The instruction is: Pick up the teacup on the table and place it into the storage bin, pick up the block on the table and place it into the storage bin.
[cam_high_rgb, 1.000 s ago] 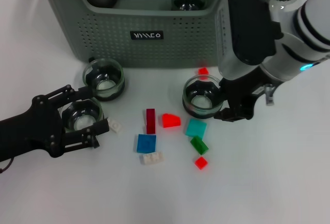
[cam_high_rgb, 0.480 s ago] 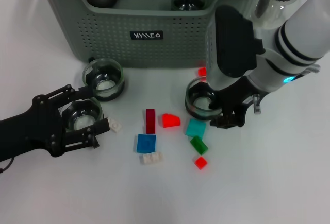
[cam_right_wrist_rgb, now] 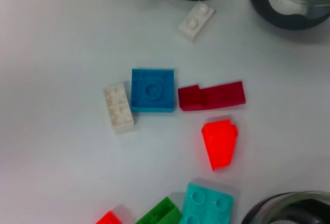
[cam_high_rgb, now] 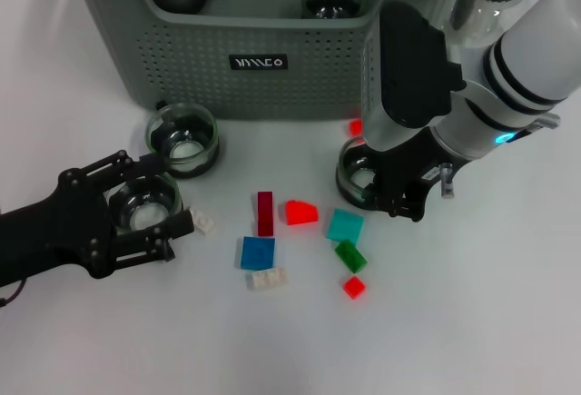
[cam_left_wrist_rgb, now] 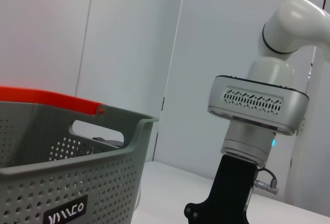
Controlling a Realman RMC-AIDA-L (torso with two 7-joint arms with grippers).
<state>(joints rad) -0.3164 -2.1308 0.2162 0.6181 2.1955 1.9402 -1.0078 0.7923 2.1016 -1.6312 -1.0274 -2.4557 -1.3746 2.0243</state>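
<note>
Teacups and loose blocks lie on the white surface before the storage bin. The right claw is down over one glass teacup near the bin's right front corner; whether it grips cannot be told. The left claw is spread wide in the air above another teacup. A third teacup stands just behind it. Blue block and red block lie between the arms.

Glass teacup upright — blocks scattered beside.
</note>
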